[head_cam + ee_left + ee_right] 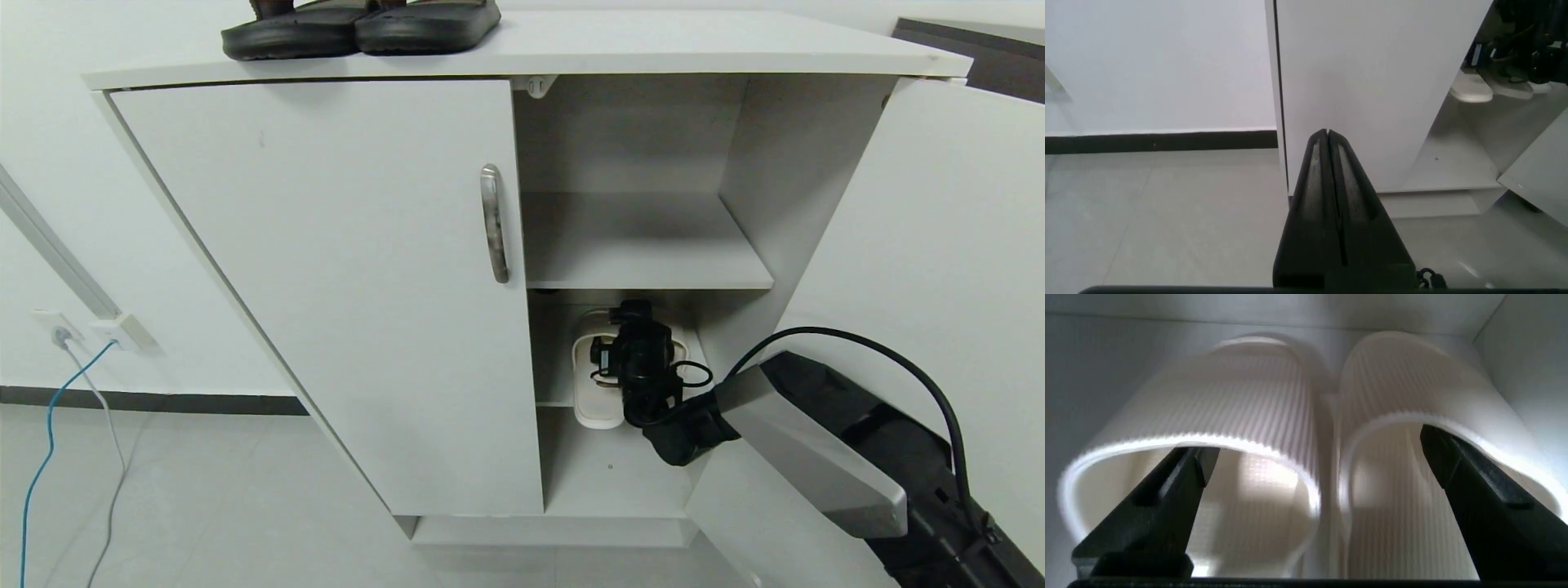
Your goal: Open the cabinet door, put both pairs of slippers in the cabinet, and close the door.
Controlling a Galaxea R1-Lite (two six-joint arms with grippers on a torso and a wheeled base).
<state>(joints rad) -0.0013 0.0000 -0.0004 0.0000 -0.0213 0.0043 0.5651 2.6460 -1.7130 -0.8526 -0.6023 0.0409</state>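
White two-door cabinet (326, 286), right door open, pair of white ribbed foam slippers (1282, 400) at lower shelf's front edge, right gripper (1310, 457) fingers apart, one inside each slipper, pair of black rubber slippers (359, 28) near cabinet top's front edge, left gripper (1328, 143) fingers pressed together.

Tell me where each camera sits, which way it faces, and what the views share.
Head view: high on the robot, looking forward and down at the cabinet, right door open; the right arm extends inside.
Left wrist view: low outside, facing the closed door; the shut left gripper shows.
Right wrist view: inside the cabinet, facing the white slippers; the open right gripper shows.
Shared: all three show the white slippers.
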